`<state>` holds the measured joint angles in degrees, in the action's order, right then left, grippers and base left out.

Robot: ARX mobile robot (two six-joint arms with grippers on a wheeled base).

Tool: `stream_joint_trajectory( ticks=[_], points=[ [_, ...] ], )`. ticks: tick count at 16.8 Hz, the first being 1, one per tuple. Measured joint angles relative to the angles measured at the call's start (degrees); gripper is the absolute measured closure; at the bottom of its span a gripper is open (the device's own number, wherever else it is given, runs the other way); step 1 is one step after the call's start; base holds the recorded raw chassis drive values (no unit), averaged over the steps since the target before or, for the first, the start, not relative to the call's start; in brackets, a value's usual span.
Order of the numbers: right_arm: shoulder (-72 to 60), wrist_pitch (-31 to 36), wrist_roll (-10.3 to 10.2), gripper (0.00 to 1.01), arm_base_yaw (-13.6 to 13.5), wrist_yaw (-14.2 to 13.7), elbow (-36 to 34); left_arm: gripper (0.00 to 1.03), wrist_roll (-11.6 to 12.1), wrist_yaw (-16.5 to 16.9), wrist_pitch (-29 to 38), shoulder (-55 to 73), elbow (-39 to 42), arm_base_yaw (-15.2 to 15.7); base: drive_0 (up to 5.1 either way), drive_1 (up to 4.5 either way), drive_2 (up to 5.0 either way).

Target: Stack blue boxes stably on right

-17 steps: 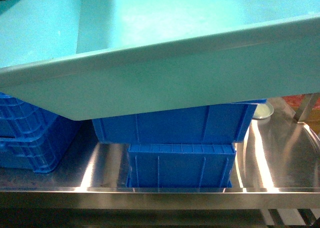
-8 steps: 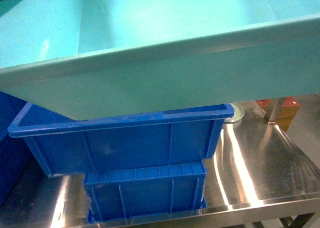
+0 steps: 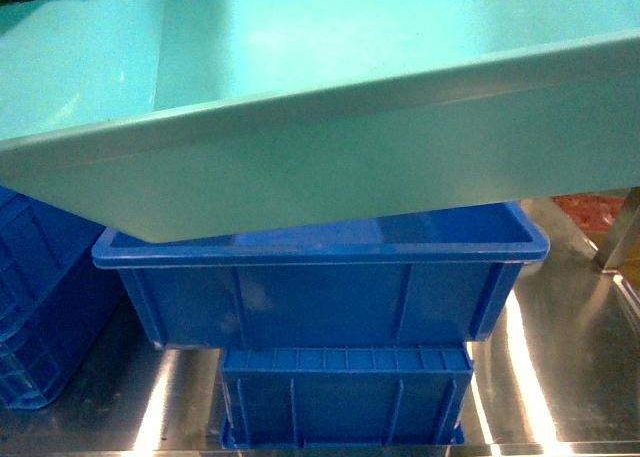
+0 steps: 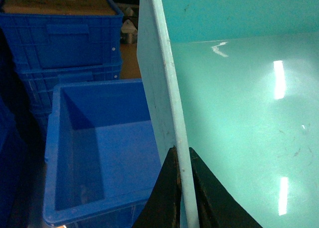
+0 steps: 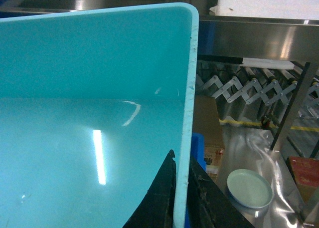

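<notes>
A big glossy turquoise blue box [image 3: 330, 167] fills the upper head view, held in the air and tilted, its near wall toward the camera. In the left wrist view my left gripper [image 4: 182, 149] is shut on its pale rounded rim [image 4: 159, 88], one black finger on each side. On the opposite side, the right wrist view shows my right gripper [image 5: 181, 158] shut on the rim [image 5: 192, 88], with the tub's inside [image 5: 89, 138] to the left. Both grippers are outside the head view.
Below the tub an open royal-blue crate [image 3: 320, 287] sits on a smaller ribbed crate [image 3: 345, 397] on the steel table [image 3: 570, 377]. More blue crates [image 3: 40, 307] stand at left. A pale plate [image 5: 249, 188] and a red box [image 5: 304, 170] lie to the right.
The tub stays in the same place in the head view. The royal-blue crate stack slid left half a second ago and now sits back near the middle, showing more of its open top.
</notes>
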<state>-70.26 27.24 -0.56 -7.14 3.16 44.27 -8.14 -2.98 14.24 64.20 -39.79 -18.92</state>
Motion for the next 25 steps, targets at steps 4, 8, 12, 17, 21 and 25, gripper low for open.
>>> stream_joint_trajectory(
  ticks=[4, 8, 12, 17, 21, 25],
  points=[
    [0.0, 0.0, 0.0, 0.95, 0.0, 0.0, 0.0, 1.01, 0.0, 0.0, -0.2, -0.1, 0.0, 0.1, 0.8, 0.81, 0.8],
    [0.0, 0.0, 0.0, 0.95, 0.0, 0.0, 0.0, 1.01, 0.0, 0.0, -0.1, -0.1, 0.0, 0.1, 0.3, 0.32, 0.3],
    [0.0, 0.1, 0.0, 0.95, 0.0, 0.1, 0.0, 1.01, 0.0, 0.0, -0.1, -0.1, 0.0, 0.1, 1.1, 1.05, 1.1],
    [0.0, 0.1, 0.0, 0.95, 0.0, 0.1, 0.0, 1.01, 0.0, 0.0, -0.1, -0.1, 0.0, 0.1, 0.9, 1.18, 0.6],
    [0.0, 0.1, 0.0, 0.95, 0.0, 0.1, 0.0, 1.01, 0.0, 0.0, -0.1, -0.3, 0.0, 0.0, -0.1, 3.64, -3.8],
    [0.0, 0.2, 0.0, 0.95, 0.0, 0.1, 0.0, 1.01, 0.0, 0.0, 0.0, -0.3, 0.0, 0.0, 0.0, 3.87, -4.0]
  ],
)
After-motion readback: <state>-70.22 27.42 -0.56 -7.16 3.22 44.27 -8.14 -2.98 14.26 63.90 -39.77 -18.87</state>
